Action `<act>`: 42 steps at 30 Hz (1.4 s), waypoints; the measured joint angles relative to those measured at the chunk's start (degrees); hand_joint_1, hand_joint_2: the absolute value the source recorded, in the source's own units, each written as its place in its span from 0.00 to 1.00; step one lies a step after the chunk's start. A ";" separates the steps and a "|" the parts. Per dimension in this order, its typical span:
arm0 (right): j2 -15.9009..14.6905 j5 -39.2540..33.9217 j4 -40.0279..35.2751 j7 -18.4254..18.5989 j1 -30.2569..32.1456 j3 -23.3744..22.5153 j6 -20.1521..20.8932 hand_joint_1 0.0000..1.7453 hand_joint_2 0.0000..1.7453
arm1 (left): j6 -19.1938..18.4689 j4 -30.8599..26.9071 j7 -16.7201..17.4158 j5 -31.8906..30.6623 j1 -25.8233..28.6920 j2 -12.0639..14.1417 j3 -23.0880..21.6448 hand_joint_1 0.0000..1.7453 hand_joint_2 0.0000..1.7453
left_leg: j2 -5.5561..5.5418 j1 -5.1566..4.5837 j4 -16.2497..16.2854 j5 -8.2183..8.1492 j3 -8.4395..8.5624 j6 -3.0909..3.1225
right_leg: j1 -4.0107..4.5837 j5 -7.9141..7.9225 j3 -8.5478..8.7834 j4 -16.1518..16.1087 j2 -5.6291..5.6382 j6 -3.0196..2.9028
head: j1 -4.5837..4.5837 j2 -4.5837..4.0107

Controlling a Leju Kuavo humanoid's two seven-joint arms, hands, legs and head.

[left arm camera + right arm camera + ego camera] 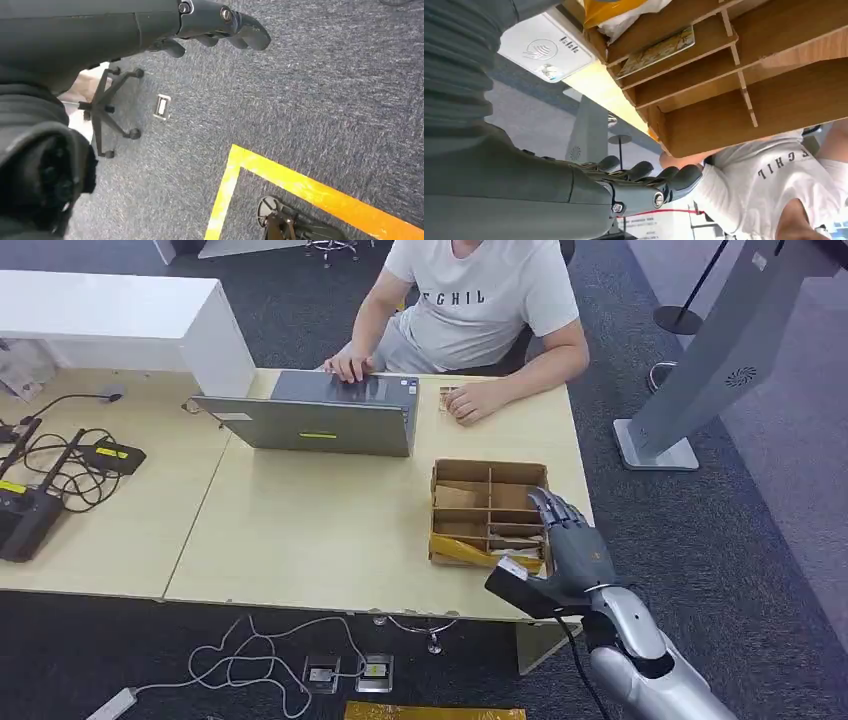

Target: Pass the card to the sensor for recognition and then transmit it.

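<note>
One card (656,51) lies in the divided box (489,510) beside the empty, loosely spread right hand (570,540).

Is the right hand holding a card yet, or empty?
Empty. The right hand hovers at the wooden divider box with fingers extended and nothing between them; a card lies in a box compartment.

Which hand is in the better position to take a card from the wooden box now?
The right hand: it hovers open at the wooden box on the table, near a card in one compartment. The left hand hangs low over the carpet.
</note>
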 joint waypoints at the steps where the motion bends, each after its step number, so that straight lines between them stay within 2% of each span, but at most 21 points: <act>1: 0.02 0.00 0.13 0.00 0.00 0.00 -0.02 0.00 1.00 | 0.00 0.00 0.00 0.00 0.00 0.00 0.00 0.00 0.00 | 0.00 0.00 0.00 0.00 0.00 0.00 | 0.00 0.00 0.00 0.00 0.00 0.00 | 0.00 0.00; 42: 2.60 -0.15 7.74 -1.68 -3.59 -0.48 -1.99 0.00 1.00 | -1.44 0.00 -0.52 -1.18 -0.02 0.28 0.04 0.00 0.00 | 0.00 0.00 0.00 0.00 0.00 0.00 | 0.00 0.00 0.00 0.00 0.00 0.00 | 0.00 0.00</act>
